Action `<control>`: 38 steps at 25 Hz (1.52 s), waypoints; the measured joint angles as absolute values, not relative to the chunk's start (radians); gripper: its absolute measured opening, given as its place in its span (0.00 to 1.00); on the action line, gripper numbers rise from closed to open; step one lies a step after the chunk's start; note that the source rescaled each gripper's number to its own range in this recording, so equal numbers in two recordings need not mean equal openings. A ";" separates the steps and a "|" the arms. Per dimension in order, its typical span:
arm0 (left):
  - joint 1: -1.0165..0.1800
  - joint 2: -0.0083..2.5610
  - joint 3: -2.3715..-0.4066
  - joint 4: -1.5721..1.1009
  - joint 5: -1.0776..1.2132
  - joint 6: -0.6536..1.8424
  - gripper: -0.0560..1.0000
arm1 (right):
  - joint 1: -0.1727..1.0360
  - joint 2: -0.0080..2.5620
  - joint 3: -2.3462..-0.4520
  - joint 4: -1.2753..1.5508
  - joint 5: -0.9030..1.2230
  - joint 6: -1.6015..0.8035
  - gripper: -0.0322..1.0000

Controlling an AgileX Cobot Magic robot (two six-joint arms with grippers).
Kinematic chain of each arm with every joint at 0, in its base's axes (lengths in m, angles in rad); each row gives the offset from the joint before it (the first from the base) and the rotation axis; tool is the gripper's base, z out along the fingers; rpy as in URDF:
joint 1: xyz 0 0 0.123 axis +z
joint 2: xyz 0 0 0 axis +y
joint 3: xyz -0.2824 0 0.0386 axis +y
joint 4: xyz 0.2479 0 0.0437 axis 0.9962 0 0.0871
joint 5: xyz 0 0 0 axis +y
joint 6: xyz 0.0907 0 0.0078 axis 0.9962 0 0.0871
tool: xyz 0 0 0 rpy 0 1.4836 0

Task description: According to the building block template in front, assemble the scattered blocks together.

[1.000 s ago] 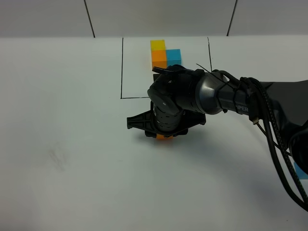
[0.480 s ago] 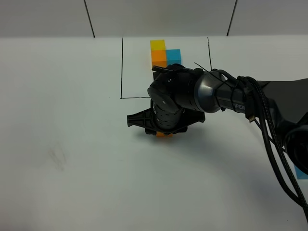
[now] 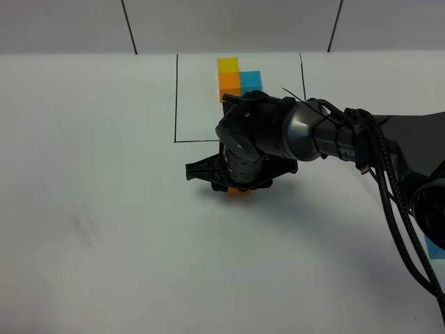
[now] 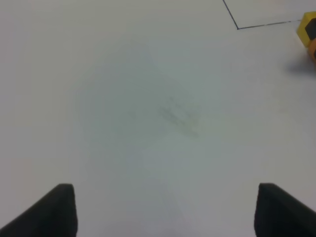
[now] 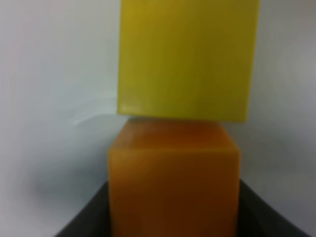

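Left gripper [image 4: 165, 210]: jaws spread wide over bare table [image 4: 148, 98], nothing between them.
Template [image 3: 233, 76]: at 12 o'clock on the table; yellow cube farthest, orange cube touching it on the near side, blue cube against the orange one's right face; thin black outline [image 3: 176, 97] around them.
Right gripper [image 3: 239, 185]: near the table's middle, at 6 o'clock from the template, just outside the outline, clamped on the orange block [image 5: 173, 187].
Yellow block [image 5: 187, 59]: touching the orange block's far face, beyond the fingertips.
Blue block [image 3: 434, 248]: at 4 o'clock, at the picture's edge, well apart.
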State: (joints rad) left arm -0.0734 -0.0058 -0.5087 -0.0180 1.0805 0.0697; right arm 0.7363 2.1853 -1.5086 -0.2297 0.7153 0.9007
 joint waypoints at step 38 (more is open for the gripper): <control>-0.073 -0.006 -0.508 -0.018 1.080 0.070 0.62 | 0.733 2.197 -1.515 -0.249 0.716 0.834 0.03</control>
State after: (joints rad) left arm -0.0734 -0.0058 -0.5078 -0.0180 1.0805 0.0697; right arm 0.7335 2.1974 -1.5147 -0.2493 0.7159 0.8339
